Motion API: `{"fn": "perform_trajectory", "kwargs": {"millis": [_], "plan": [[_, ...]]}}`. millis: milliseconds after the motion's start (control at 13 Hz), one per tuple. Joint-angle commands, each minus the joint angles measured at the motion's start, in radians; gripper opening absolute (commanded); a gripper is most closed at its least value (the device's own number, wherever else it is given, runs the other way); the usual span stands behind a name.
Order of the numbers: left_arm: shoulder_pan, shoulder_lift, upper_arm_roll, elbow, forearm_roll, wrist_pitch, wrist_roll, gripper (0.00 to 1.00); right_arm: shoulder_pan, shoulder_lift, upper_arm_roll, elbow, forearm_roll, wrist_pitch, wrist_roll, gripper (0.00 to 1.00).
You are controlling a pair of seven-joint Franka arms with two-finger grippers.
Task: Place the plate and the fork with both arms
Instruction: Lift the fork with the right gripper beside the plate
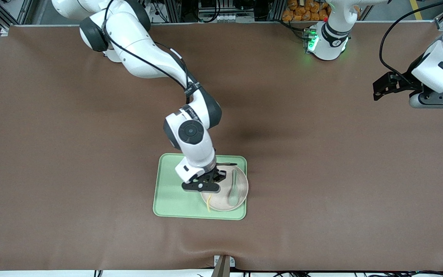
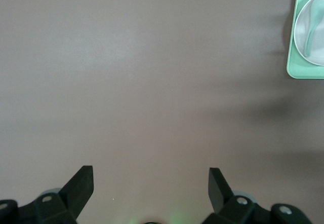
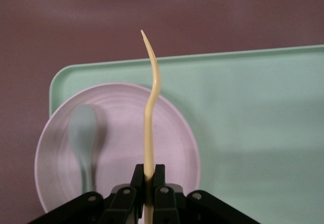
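The right gripper (image 1: 210, 181) is pinching the pale yellow fork (image 3: 150, 112) by one end, jaws shut tight on it, and is holding it edge-up over the beige-pink plate (image 1: 240, 194). The plate is lying in the corner of the light green tray (image 1: 167, 200) that is nearest the front camera and toward the left arm's end of the table, its rim slightly overhanging the tray's edge there. A grey-green spoon (image 1: 233, 190) is already resting in the plate, beside the line of the fork. To do this step well, I judge the arm should be lowering the fork slowly and keeping it apart from the spoon, letting go only once the fork is close to flat, since a thin plastic piece held on edge is likely to roll or skid on release. The left gripper (image 2: 151, 181) is waiting with its jaws wide and holding nothing, hanging over bare cloth near the left arm's end of the table, well apart from the tray. The tabletop is covered by a brown cloth (image 1: 321, 173). Along the table's edge by the arm bases, metal framing, cables and some orange items (image 1: 306, 9) are showing.
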Motion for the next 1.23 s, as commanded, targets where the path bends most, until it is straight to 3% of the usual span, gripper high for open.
{"fn": "perform_trajectory", "kwargs": {"millis": [0,154,309,540,1157], "plan": [[-0.001,0.0,-0.005,0.009,-0.006,0.01,0.003,1.0,-0.048,-0.033,0.008,-0.012,0.012,-0.082,-0.059,0.08],[0.0,0.0,-0.005,0.009,-0.006,0.01,0.003,1.0,-0.064,-0.067,0.008,-0.053,0.017,-0.114,-0.117,0.08],[0.002,0.0,-0.005,0.007,-0.006,0.01,0.003,1.0,-0.075,-0.12,0.005,-0.171,0.017,-0.094,-0.175,0.09],[0.002,0.0,-0.005,0.007,-0.006,0.01,0.003,1.0,-0.087,-0.197,0.005,-0.384,0.017,0.062,-0.199,0.09],[0.003,0.0,-0.005,0.007,-0.006,0.01,0.003,1.0,-0.07,-0.185,0.007,-0.493,0.017,0.226,-0.183,0.11]]}}
